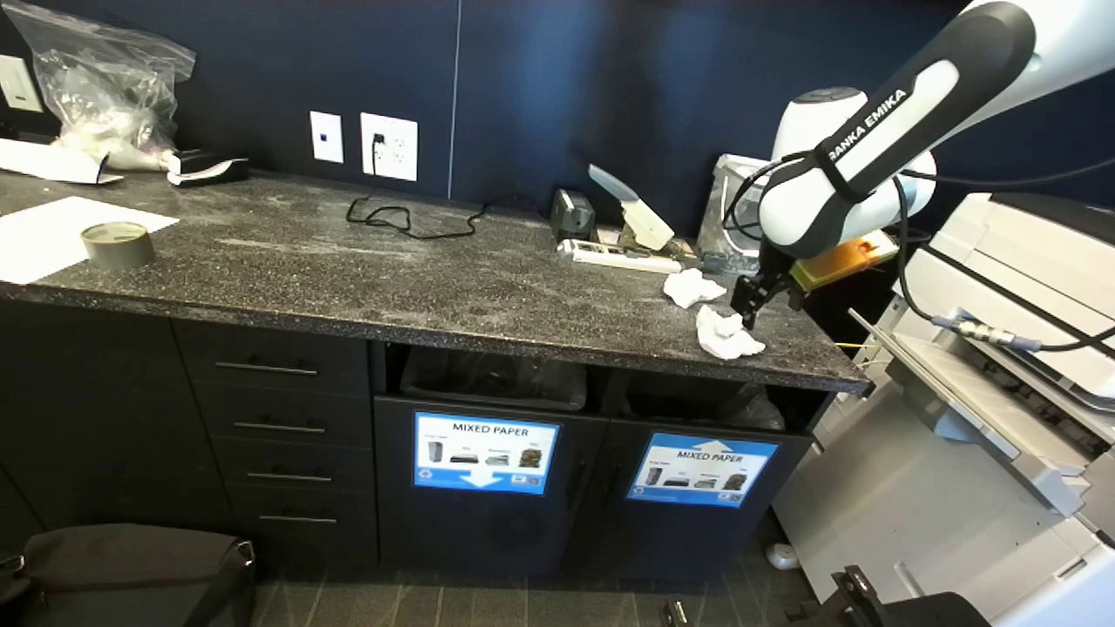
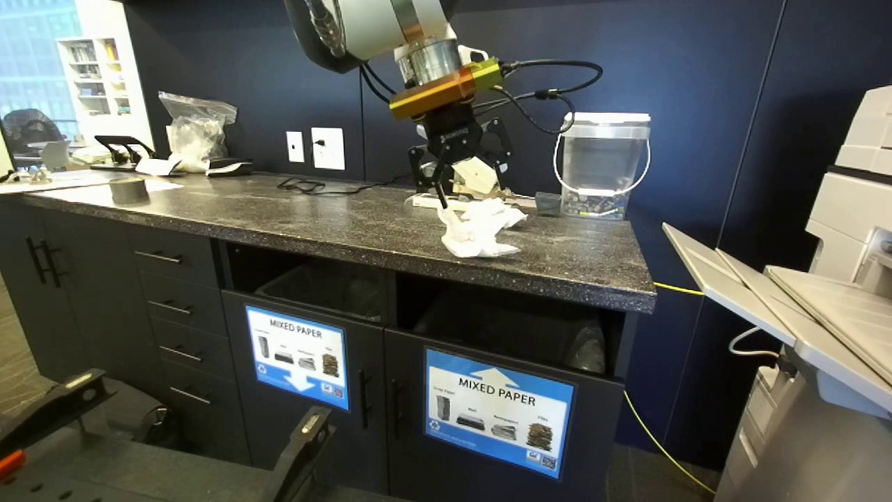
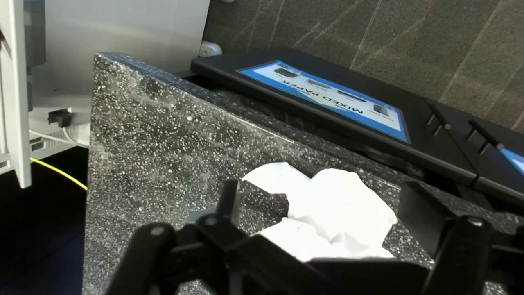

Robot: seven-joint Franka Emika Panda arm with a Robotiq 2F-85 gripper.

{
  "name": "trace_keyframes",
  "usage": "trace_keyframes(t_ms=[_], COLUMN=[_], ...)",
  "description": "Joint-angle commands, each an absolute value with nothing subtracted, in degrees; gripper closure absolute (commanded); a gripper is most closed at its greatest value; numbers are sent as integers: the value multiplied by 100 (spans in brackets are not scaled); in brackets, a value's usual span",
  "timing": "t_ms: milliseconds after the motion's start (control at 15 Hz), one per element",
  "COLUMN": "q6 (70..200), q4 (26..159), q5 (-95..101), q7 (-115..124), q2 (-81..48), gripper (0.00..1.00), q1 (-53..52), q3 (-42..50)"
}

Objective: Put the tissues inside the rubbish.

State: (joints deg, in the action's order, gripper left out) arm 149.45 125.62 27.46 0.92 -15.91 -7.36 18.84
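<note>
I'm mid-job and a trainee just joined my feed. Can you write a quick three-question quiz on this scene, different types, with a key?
1. Count: how many crumpled white tissues lie on the speckled countertop?

2. True or false, about the gripper: it is holding a tissue up in the air.

3. Fill in the blank: both blue-and-white signs on the cabinet doors read "____ PAPER".

Key:
1. Two.
2. False; its jaws stand open, and the tissues lie on the countertop.
3. MIXED.
</note>
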Motion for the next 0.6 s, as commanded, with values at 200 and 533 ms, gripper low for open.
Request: trace_keyframes(t_ms=[200,533], q6=[15433,15837], q4=[12541,12412], q5=[1969,1234], q7=[48,59], q2=[-1626,-1900], gripper=[0,0], q1=[25,255], q3=[1058,822])
